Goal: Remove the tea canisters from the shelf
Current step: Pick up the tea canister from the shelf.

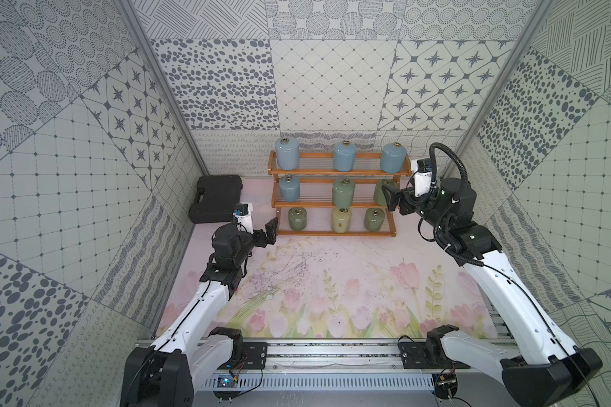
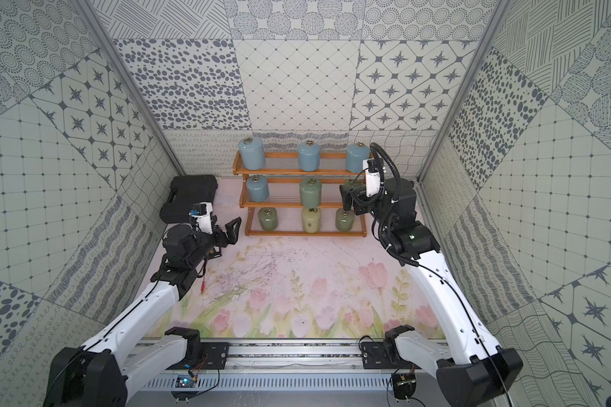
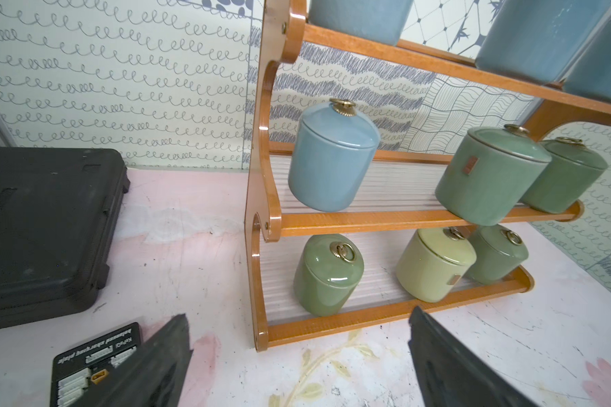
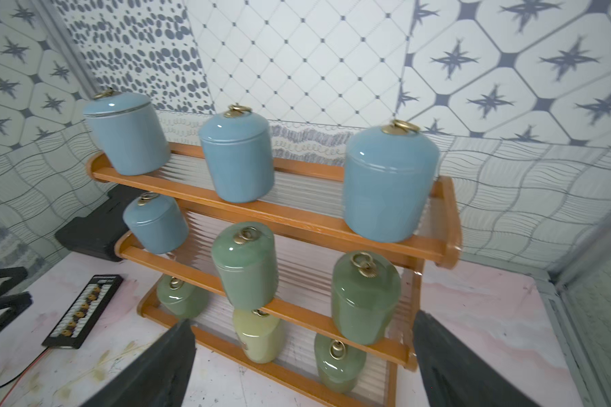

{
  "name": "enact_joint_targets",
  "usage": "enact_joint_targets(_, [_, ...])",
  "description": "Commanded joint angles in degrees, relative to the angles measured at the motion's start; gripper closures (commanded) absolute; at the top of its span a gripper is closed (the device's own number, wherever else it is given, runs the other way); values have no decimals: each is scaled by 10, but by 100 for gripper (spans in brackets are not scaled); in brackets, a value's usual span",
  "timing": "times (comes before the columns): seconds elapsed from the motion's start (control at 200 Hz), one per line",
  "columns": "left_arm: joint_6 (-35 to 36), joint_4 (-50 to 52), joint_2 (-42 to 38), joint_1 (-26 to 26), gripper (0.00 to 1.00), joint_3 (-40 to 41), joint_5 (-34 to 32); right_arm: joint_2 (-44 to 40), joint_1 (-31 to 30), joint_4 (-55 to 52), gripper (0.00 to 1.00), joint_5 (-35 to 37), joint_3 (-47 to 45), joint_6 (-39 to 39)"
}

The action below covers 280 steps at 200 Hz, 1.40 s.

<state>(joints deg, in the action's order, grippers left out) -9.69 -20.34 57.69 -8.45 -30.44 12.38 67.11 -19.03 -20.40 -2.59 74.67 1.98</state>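
Our right gripper (image 1: pixel 390 201) and left gripper (image 1: pixel 269 232) gaped empty; the right sat just beside the upright glossy sage-green ceramic canister (image 1: pixel 379 192).

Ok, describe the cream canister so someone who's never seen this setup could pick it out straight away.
Find the orange-brown wooden shelf against the back wall and look at its lowest tier. The cream canister stands in the middle there, flanked by two sage green canisters. It is the only pale yellowish one; all others are green or blue.
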Motion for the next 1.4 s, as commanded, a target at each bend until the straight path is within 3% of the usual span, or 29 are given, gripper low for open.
enact_joint_targets(0.0, [-24,5,4,-8,0,-3,48,48,-19,-39,0,-5,75,-5])
enact_joint_targets(0.3, [-28,-2,20,-19,0,-4,59,210,-61,-107,0,-2,290,18])
enact_joint_targets(0.65, [-28,-10,28,-31,0,-4,68,361,-72,-157,0,19,476,58])
enact_joint_targets(1.096, [-23,-9,28,-33,0,1,68,538,-87,-286,0,52,745,44])
enact_joint_targets(1.396, [-27,-9,29,-34,0,1,72,588,-88,-303,0,61,801,42])
